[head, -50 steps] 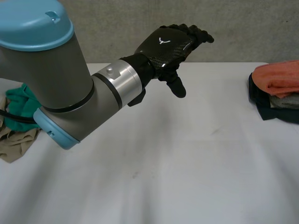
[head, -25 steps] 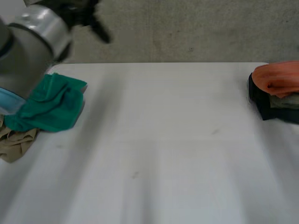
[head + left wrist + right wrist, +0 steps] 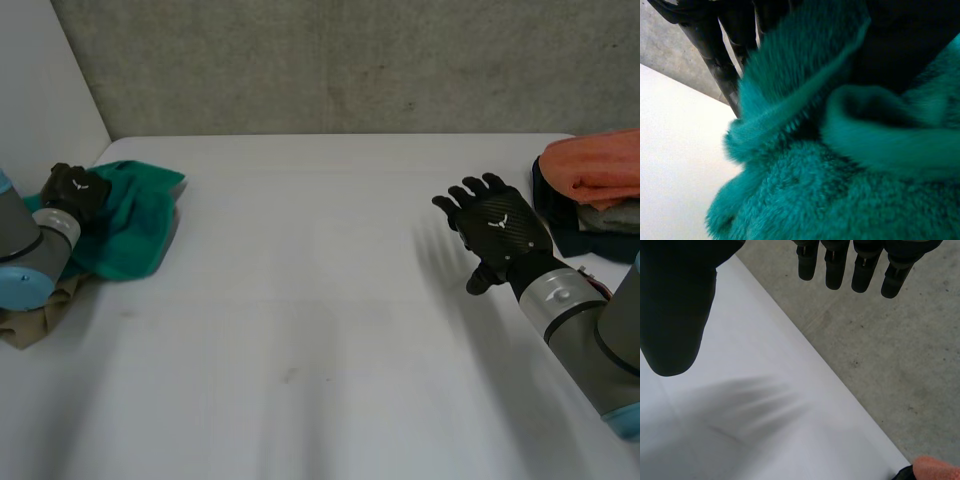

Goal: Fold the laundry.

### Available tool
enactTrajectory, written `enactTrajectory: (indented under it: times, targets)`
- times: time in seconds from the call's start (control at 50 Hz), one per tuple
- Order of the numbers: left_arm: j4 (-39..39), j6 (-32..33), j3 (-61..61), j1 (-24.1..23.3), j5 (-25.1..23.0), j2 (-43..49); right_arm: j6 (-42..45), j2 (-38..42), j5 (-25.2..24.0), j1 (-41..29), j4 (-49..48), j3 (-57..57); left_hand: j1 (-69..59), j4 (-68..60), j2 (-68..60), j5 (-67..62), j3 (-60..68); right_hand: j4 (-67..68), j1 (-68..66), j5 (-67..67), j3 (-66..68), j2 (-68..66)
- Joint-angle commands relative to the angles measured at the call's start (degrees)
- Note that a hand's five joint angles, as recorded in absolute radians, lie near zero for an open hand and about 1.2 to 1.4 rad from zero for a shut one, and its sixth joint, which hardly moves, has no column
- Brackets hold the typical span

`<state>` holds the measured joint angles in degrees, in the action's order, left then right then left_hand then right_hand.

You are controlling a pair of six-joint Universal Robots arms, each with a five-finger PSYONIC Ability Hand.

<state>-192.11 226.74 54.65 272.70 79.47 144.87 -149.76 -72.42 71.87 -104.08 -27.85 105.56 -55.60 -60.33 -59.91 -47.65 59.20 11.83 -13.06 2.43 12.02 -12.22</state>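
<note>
Firstly, left end of white table (image 3: 320, 300): green towel (image 3: 130, 225), crumpled, not folded. Beige cloth (image 3: 30, 305) just beside it at the near-left edge, partly under the left arm. Left hand (image 3: 75, 190) down on the towel's left part, back of hand up. Seen from left wrist view, thick green towel (image 3: 840, 175) bunched against the hand, one fold standing up beside it. Clamped on the towel or merely resting on it: cannot tell

Next, right side: right hand (image 3: 497, 228) in the air over bare table, back of hand toward the head camera, holding nothing. Held open, with fingers (image 3: 832, 265) straight and spread apart and thumb (image 3: 675, 305) well off to one side, touching no cloth

Then, at table's right edge: stack of folded pieces, orange cloth (image 3: 595, 165) on top, grey piece (image 3: 615, 215) under it, dark cloth (image 3: 560, 225) lowest. Right hand near the stack but apart from it

Lastly, grey concrete wall (image 3: 350, 60) behind the table
</note>
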Motion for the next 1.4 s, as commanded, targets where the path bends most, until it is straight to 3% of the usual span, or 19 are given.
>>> enactTrajectory:
  times: [0.02,0.18,0.24,0.3,0.34,0.42,0.48,0.54,0.56,0.58,0.6,0.66,0.76,0.92,1.0,1.08,1.2,1.4]
  targets:
    - [-1.6,-6.7,2.0,-4.2,1.7,-10.3,0.0,-1.0,0.2,0.1,-0.2,1.2,-24.4,-19.7,-20.1,-22.3,20.8,-1.8,3.1,-2.4,-2.0,2.2]
    - [-5.0,-32.7,11.3,-14.6,1.7,-32.3,-0.2,-2.5,0.8,0.4,-0.1,1.1,-24.4,-19.7,-20.1,-22.3,20.8,-1.8,3.1,-2.4,-2.0,2.2]
    - [-5.1,-40.1,14.0,-20.2,1.6,-36.3,-0.4,-3.3,1.4,1.1,0.2,1.4,-24.4,-19.7,-20.1,-22.3,20.8,-1.8,3.1,-2.4,-2.0,2.2]
    - [-5.1,-42.5,15.3,-25.3,1.7,-35.9,-0.4,-4.0,1.6,1.4,0.8,1.4,-24.4,-19.7,-20.1,-22.3,20.8,-1.8,3.1,-2.4,-2.0,2.2]
    - [-5.2,-42.3,15.5,-29.0,1.7,-34.7,-0.5,-4.2,1.6,1.5,1.3,1.4,-24.4,-19.7,-20.1,-22.3,20.8,-1.8,3.1,-2.4,-2.0,2.2]
    - [-5.0,-39.2,12.5,-39.5,2.5,-22.5,-0.8,-4.5,1.8,2.5,2.9,1.0,-24.4,-19.7,-20.1,-22.3,20.8,-1.8,3.1,-2.4,-2.0,2.2]
    - [-4.1,-34.9,8.8,-43.7,3.5,-14.5,-0.8,-4.6,2.1,3.8,3.6,0.8,-24.4,-19.7,-20.1,-22.3,20.8,-1.8,3.1,-2.4,-2.0,2.2]
    - [-2.2,-30.1,4.9,-47.5,7.6,-7.3,-1.0,-4.5,3.2,5.0,3.9,0.7,-24.4,-19.7,-20.1,-22.3,20.8,-1.8,3.1,-2.4,-2.0,2.2]
    - [-2.0,-29.6,4.1,-48.2,8.5,-6.3,-1.1,-4.5,4.1,5.6,3.9,0.6,-20.4,-15.7,-16.1,-18.4,16.8,-1.8,3.1,-2.4,-2.0,2.2]
    - [-1.4,-28.3,2.8,-49.6,10.3,-4.6,-1.1,-4.5,4.5,5.9,3.9,0.5,9.3,14.0,13.6,11.3,-12.9,-1.8,3.1,-2.4,-2.0,2.2]
    - [-1.3,-27.7,2.6,-50.3,11.3,-4.2,-1.1,-4.5,5.0,6.2,4.0,0.4,22.0,26.8,26.4,24.1,-25.6,-1.8,3.1,-2.4,-2.0,2.2]
    - [-1.2,-27.8,2.9,-51.5,14.7,-4.5,-1.1,-4.5,7.0,6.9,5.3,0.2,36.9,41.6,41.2,39.0,-40.5,-1.8,3.1,-2.4,-2.0,2.2]
    - [-1.1,-27.8,6.3,-50.3,16.8,-13.4,-1.9,-5.0,8.3,6.8,11.4,-1.8,41.5,46.2,45.8,43.6,-45.1,-1.8,3.1,-2.4,-2.0,2.2]
    - [-0.5,-27.1,14.7,-39.1,15.6,-24.9,-10.3,-6.9,7.8,5.6,24.5,-5.8,40.2,44.9,44.5,42.2,-43.8,-1.8,3.1,-2.4,-2.0,2.2]
    - [2.3,-27.1,16.2,-33.6,10.6,-25.3,-11.9,-7.2,7.3,3.1,31.3,-7.7,39.3,44.1,43.6,41.4,-42.9,-1.8,3.1,-2.4,-2.0,2.2]
    - [6.4,-27.0,15.6,-27.2,1.6,-23.3,-11.8,-6.5,7.2,-0.2,34.1,-8.8,39.3,44.1,43.6,41.4,-42.9,-1.8,3.1,-2.4,-2.0,2.2]
    - [6.9,-26.8,9.5,-25.3,-6.2,-14.2,-12.6,-1.2,8.4,-3.1,31.8,-13.1,37.0,41.7,41.3,39.0,-40.6,-1.8,3.1,-2.4,-2.0,2.2]
    - [9.7,-26.8,-3.7,-25.6,-9.7,-1.4,-19.8,9.4,9.9,-3.1,31.9,-25.1,36.3,41.0,40.6,38.4,-39.9,-0.1,1.3,-0.7,-0.3,0.5]
